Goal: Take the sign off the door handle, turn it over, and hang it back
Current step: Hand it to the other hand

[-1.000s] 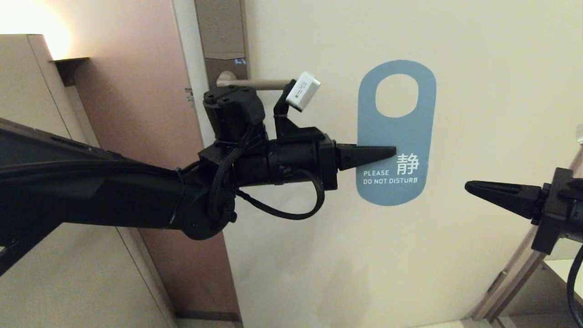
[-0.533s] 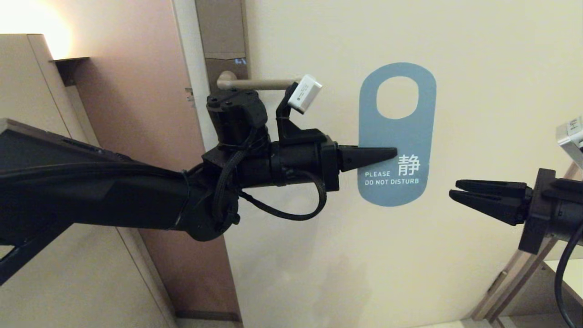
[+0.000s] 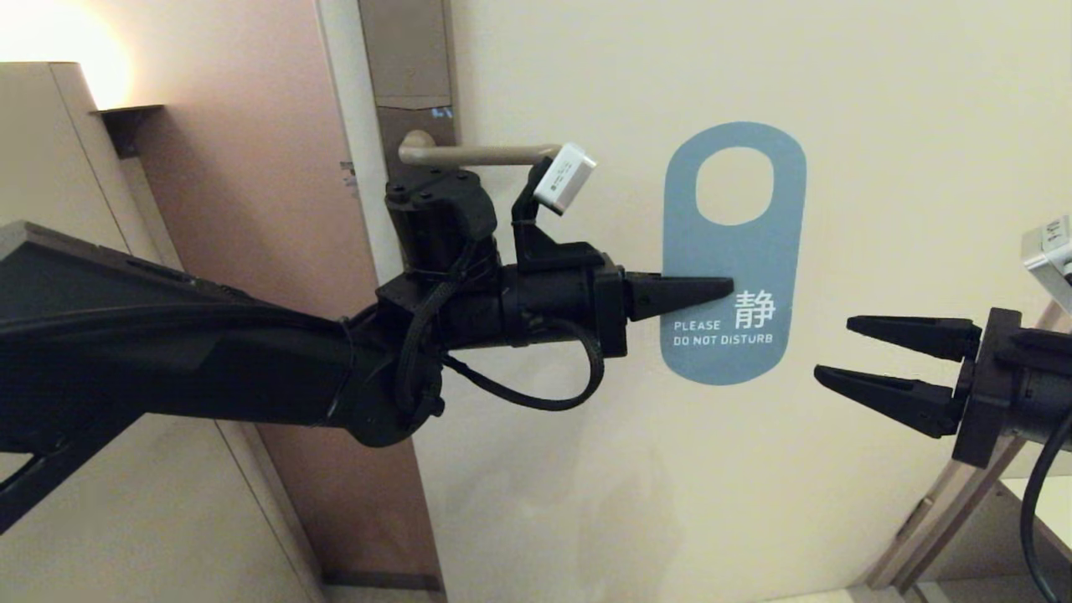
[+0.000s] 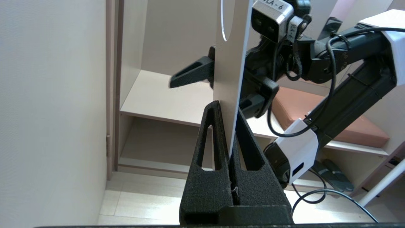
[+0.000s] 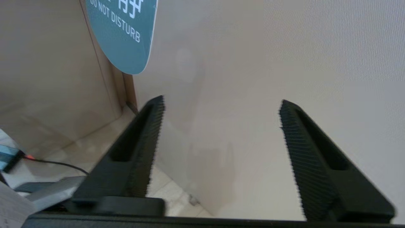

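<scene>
The sign (image 3: pixel 730 268) is off the door handle (image 3: pixel 477 154) and held in the air to its right, blue "PLEASE DO NOT DISTURB" face toward me. My left gripper (image 3: pixel 727 289) is shut on the sign's left edge at mid height. In the left wrist view the sign (image 4: pixel 228 69) stands edge-on between the shut fingers (image 4: pixel 211 133). My right gripper (image 3: pixel 833 352) is open and empty, just right of and slightly below the sign, tips pointing at it. In the right wrist view the sign's lower end (image 5: pixel 123 34) shows beyond the spread gripper (image 5: pixel 221 104).
The cream door (image 3: pixel 879 126) fills the background. The brownish lock plate (image 3: pixel 410 59) sits above the handle. A brown door frame (image 3: pixel 276 209) and beige cabinet (image 3: pixel 50 142) stand left. A shelf unit (image 3: pixel 963 519) is at the lower right.
My right gripper moved left toward the sign and opened its fingers. The left gripper and sign shifted slightly down and right.
</scene>
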